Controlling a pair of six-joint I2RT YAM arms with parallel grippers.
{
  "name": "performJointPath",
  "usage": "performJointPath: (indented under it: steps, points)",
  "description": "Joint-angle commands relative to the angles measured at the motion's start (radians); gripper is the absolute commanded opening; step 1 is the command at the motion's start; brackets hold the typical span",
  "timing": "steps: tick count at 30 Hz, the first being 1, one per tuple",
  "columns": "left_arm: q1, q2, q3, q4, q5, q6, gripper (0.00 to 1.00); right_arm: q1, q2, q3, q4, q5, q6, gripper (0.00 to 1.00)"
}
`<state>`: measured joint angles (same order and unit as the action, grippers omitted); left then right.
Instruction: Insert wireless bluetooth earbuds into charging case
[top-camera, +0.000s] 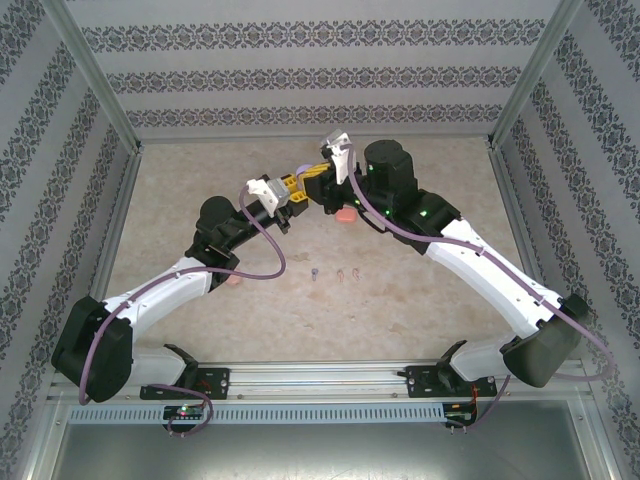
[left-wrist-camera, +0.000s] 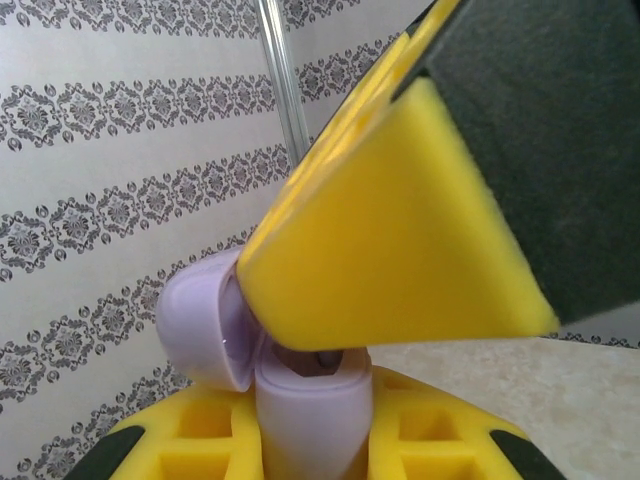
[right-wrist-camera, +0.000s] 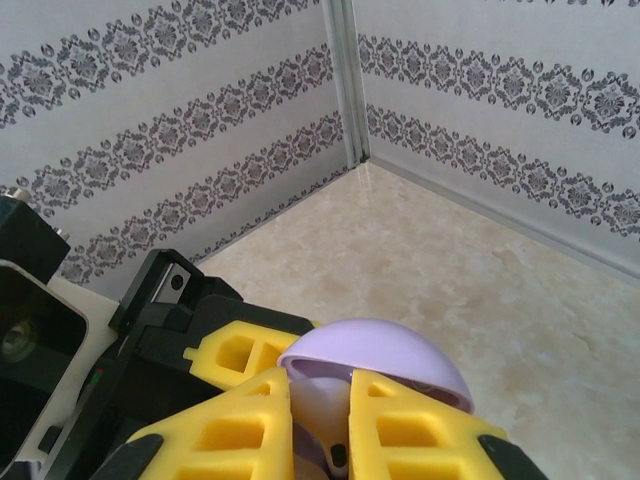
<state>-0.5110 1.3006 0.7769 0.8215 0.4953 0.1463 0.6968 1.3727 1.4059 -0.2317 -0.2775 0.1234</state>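
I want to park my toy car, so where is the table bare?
Bare: far left corner, between left wall and left arm; far right corner, between right arm and right wall; near strip between the earbuds and the rail. Crowded: the middle, where the left end effector and right end effector meet at the purple case, by the orange case.

Setup's basically a boxed-in cell; the walls (top-camera: 320, 80) on three sides are papered in pale stripes alternating with bands of a grey damask-type pattern; the worktop (top-camera: 200, 180) is a beige, marbled-looking surface, slightly glossy, with a soft sheen toward the far corner in the right wrist view; bare metal posts (top-camera: 95, 75) run up along the wall corners; a slotted aluminium rail (top-camera: 320, 378) crosses the near edge, with a plain grey metal sheet (top-camera: 320, 450) below it; lighting looks soft and even
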Motion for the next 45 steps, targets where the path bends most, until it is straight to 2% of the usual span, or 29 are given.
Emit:
performJointPath:
  steps: [1,7,13,21,32,39,45]
  points:
    - [-0.011,-0.035,0.048,0.041,0.009,0.012,0.00,0.014,0.014,0.025,-0.059,0.008,-0.028,0.21]
    - [-0.011,-0.031,0.045,0.039,0.002,0.008,0.00,-0.013,-0.017,0.056,-0.052,0.077,0.038,0.58]
    - [-0.011,-0.029,0.036,0.045,-0.020,0.009,0.00,-0.069,-0.093,0.047,-0.010,0.026,0.152,0.71]
    - [-0.011,-0.024,0.031,0.049,-0.042,0.004,0.00,-0.099,-0.161,0.038,-0.014,0.022,0.229,0.75]
    - [-0.008,-0.058,0.002,0.042,-0.166,0.013,0.00,-0.132,-0.179,-0.054,-0.145,0.153,0.341,0.75]
    - [0.007,-0.088,-0.020,0.037,-0.213,0.021,0.00,-0.127,-0.110,-0.233,-0.199,0.209,0.491,0.73]
    - [0.023,-0.102,-0.044,0.055,-0.246,0.012,0.00,-0.048,0.045,-0.307,-0.209,0.243,0.634,0.71]
